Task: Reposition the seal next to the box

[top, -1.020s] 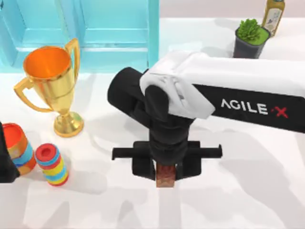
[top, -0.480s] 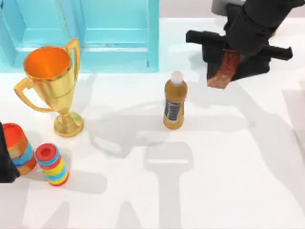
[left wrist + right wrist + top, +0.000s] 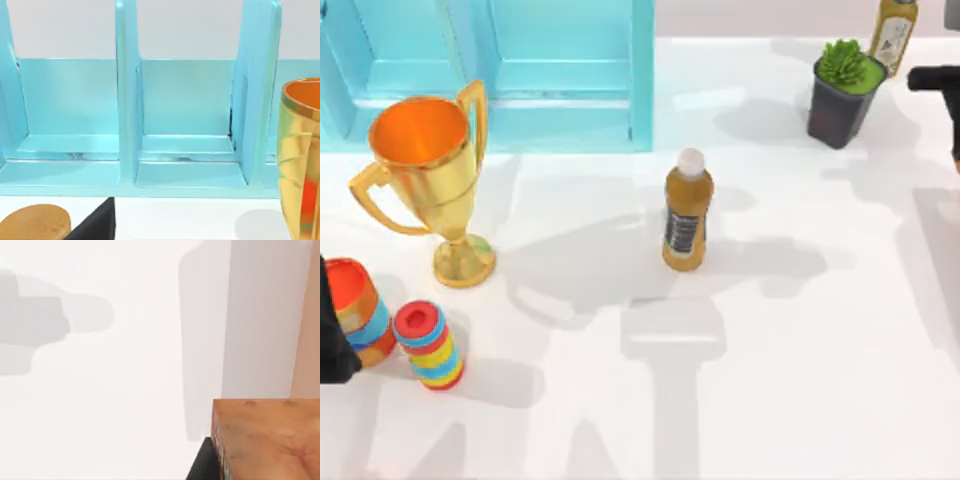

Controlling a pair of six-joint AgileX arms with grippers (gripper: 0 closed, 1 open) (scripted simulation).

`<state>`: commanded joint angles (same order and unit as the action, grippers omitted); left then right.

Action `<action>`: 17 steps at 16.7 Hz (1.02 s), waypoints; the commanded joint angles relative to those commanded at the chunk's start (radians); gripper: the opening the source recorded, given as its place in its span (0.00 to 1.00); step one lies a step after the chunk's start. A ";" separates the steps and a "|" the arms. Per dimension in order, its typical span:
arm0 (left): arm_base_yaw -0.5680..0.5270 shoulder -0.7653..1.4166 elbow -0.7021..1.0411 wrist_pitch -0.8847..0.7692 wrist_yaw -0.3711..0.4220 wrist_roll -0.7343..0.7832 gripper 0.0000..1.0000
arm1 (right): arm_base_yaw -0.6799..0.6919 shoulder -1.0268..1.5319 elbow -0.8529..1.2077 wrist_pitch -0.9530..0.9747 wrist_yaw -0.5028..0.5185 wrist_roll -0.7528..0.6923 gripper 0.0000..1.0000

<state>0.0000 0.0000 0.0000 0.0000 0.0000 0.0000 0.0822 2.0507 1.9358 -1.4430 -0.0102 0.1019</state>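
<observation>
Reddish-brown and speckled, the seal point(image 3: 265, 440) looks like a stiff, light, smooth-faced block. The right gripper point(image 3: 935, 80), at the tabletop's 2 o'clock edge, seems to have its jaws pinching it across the flat sides, so hold it square there. Your left arm point(image 3: 332, 335) sits parked at 8 o'clock. The amber bottle point(image 3: 686, 215) wears a dark label with nothing you can read.

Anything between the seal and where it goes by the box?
Nothing visible does. In the right wrist view the seal, in the right pincer, hangs over bare table; the tan wall beside it may be the box.
</observation>
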 joint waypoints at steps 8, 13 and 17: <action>0.000 0.000 0.000 0.000 0.000 0.000 1.00 | -0.007 -0.006 0.019 0.035 -0.022 -0.021 0.00; 0.000 0.000 0.000 0.000 0.000 0.000 1.00 | -0.003 0.002 -0.042 0.197 -0.047 -0.038 0.00; 0.000 0.000 0.000 0.000 0.000 0.000 1.00 | -0.009 0.003 -0.174 0.252 -0.020 -0.031 0.00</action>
<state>0.0000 0.0000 0.0000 0.0000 0.0000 0.0000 0.0730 2.0534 1.7616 -1.1906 -0.0305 0.0710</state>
